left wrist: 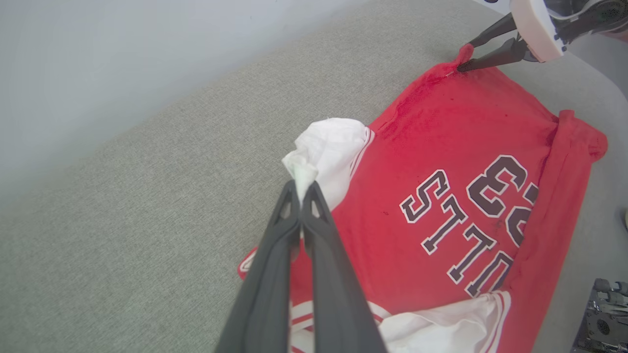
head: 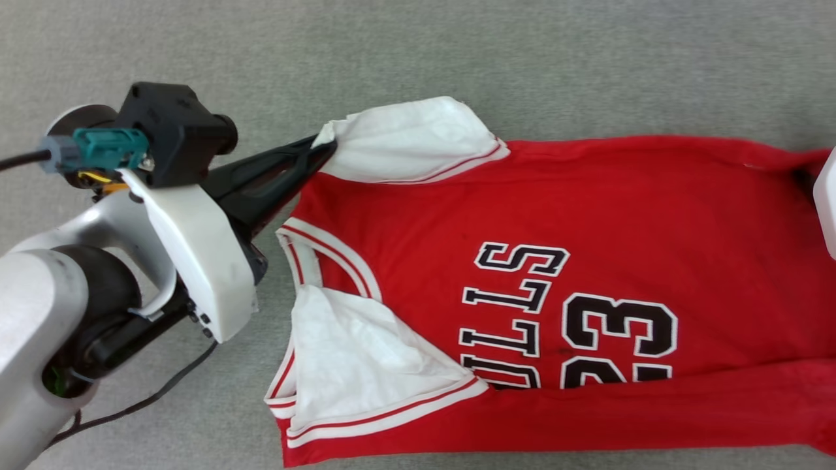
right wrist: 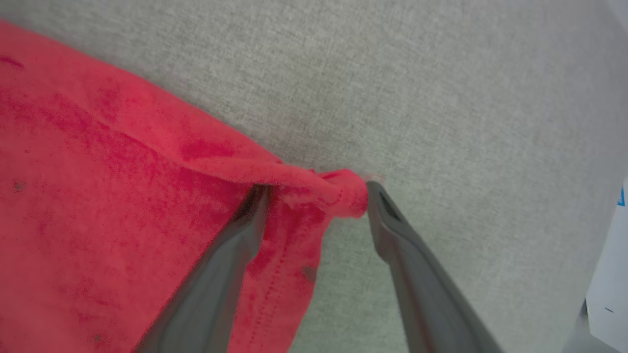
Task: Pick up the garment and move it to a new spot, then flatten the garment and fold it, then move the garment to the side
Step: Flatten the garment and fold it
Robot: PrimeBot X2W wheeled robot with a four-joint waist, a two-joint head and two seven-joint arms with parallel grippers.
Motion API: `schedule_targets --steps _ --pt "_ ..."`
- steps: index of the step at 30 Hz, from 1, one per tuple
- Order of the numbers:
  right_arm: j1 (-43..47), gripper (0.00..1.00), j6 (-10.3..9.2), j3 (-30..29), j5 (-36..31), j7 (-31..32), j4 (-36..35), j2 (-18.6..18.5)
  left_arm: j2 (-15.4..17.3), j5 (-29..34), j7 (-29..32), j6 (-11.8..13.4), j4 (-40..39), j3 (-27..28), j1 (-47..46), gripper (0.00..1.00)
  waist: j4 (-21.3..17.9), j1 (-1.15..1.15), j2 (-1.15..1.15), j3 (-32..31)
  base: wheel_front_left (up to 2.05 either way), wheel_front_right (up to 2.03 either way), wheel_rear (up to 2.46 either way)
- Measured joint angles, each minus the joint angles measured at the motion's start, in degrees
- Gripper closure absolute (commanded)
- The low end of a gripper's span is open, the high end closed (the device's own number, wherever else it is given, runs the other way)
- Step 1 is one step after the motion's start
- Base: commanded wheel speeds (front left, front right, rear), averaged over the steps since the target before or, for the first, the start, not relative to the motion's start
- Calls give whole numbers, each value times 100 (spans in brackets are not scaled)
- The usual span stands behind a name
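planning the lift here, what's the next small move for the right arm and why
Probably close the right gripper: its jaws stand open astride the bunched red hem corner of the garment, while the left gripper is shut on the white sleeve tip. Gripping there would give both arms a hold for the lift.

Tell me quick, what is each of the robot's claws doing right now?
Left gripper: closed, pinching the white sleeve of the garment.
Right gripper: open, fingers either side of its red corner.

The red jersey (head: pixel 588 215) lies spread, lettering up, near edge apparently folded over.
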Motion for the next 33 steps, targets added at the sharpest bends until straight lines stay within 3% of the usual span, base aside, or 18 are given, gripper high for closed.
schedule_targets --steps 8,9,10,11,12,22,26,33 --pt "-208 0 -5 502 68 -257 519 -212 -180 111 -130 36 -4 -113 80 100 295 -2 0 154 0 0 0" --pt "-228 7 -14 545 86 -303 579 -216 -182 155 -168 36 32 -137 99 100 303 -2 0 150 0 0 0" --pt "-254 65 -12 583 109 -366 638 -214 -194 181 -190 38 68 -158 111 100 304 -2 0 136 0 0 0" --pt "-263 96 -12 624 125 -454 690 -203 -214 185 -221 40 93 -178 142 100 303 -2 0 114 0 0 0" --pt "-266 100 -12 664 130 -541 738 -181 -227 183 -241 43 122 -197 199 100 298 -2 0 87 0 0 0" --pt "-40 100 1 568 416 -1660 1039 122 -181 118 -778 293 506 -109 810 100 133 0 0 -490 0 0 0" --pt "370 100 0 554 419 -2106 816 83 -102 -3 -948 380 535 -102 1212 100 76 0 0 -862 0 0 0" --pt "1460 100 0 115 369 -2323 318 74 153 -237 -1122 628 319 -187 2091 100 26 -1 0 -1531 0 0 0"
